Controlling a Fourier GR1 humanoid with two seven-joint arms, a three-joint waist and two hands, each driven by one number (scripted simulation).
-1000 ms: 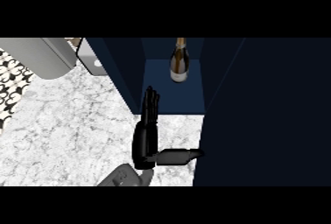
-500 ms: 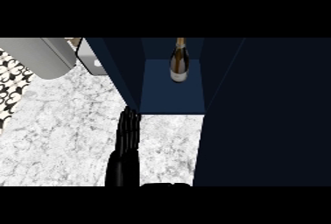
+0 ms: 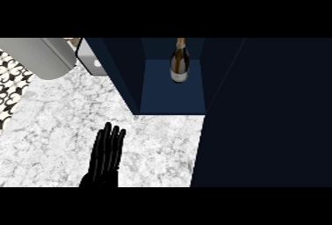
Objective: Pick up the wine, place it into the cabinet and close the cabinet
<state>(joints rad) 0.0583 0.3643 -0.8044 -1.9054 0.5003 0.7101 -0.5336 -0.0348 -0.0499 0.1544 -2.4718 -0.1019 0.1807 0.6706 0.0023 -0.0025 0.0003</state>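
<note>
The wine bottle [image 3: 179,61] stands upright inside the dark blue cabinet [image 3: 172,94], on its shelf floor near the back. The cabinet's front is open toward me. My left hand [image 3: 106,154] lies low over the marble counter [image 3: 159,145], left of and below the cabinet opening, fingers straight and pointing up the view, holding nothing. It is well apart from the bottle. A broad dark panel [image 3: 266,114], apparently the cabinet door, fills the right side. My right hand does not show.
A grey rounded appliance [image 3: 37,55] sits at the top left with a white object [image 3: 91,61] beside it. Black-and-white patterned tiles [image 3: 12,85] run along the left edge.
My left hand has drawn back from the cabinet's left wall toward the lower edge and slightly left; its forearm has left the view. The bottle has stayed put.
</note>
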